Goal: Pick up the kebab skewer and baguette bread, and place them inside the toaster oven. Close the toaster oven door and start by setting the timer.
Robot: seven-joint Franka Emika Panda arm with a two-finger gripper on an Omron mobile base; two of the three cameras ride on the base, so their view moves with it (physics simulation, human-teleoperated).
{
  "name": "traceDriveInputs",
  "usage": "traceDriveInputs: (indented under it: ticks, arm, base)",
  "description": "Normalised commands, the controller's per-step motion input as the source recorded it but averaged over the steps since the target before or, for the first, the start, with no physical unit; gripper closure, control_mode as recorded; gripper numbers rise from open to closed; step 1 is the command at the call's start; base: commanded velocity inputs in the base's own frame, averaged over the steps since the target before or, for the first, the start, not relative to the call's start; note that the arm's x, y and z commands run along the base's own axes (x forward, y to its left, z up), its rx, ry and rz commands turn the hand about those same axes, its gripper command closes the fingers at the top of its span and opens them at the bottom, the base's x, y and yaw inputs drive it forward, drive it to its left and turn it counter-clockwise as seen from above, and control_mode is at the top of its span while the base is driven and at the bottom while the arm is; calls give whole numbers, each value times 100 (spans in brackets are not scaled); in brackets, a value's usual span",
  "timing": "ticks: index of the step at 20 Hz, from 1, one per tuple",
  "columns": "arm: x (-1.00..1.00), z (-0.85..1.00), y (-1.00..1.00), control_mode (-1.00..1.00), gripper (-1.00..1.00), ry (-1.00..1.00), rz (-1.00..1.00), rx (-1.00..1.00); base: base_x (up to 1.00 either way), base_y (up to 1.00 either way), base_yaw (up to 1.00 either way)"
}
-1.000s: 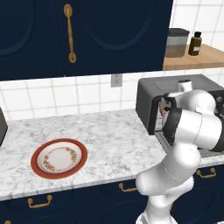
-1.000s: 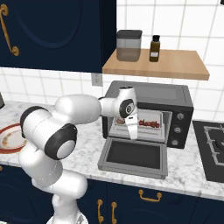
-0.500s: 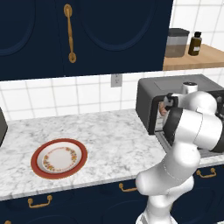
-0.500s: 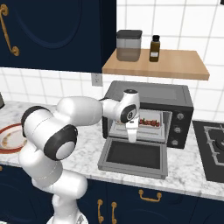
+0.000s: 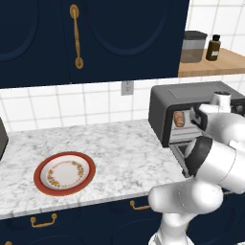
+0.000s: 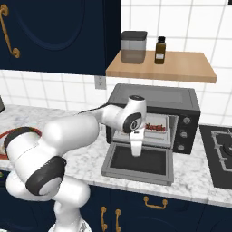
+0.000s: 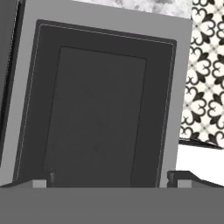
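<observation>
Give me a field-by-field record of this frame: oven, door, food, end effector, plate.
oven: dark grey boxy toaster oven on the marble counter
door: dark grey drop-down door with glass window, lying open and flat
skewer: kebab skewer with red-brown chunks, inside on the rack
bread: golden-brown baguette, inside the oven
end effector: white two-finger end effector open, empty, pointing down over the door
plate: red-rimmed patterned plate, bare

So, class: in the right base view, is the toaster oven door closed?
No: the toaster oven door lies folded down flat, with the open gripper above it.
</observation>
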Motion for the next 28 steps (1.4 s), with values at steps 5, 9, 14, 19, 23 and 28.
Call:
traceDriveInputs:
  ticks: [5,9,14,19,23,28]
  arm:
    - [-98,40,1,-100,-100,0,13,-4]
    - [-100,2,7,-100,-100,0,45,-10]
    - [-87,0,40,-100,-100,3,53,-4]
    - [-32,-21,29,-100,-100,7,47,0]
    - [7,-44,14,-100,-100,7,39,0]
    - [59,-43,0,-100,-100,9,34,0]
  base:
    - [0,0,0]
    - [0,0,0]
    - [0,0,0]
    - [0,0,0]
    - [0,0,0]
    - [0,0,0]
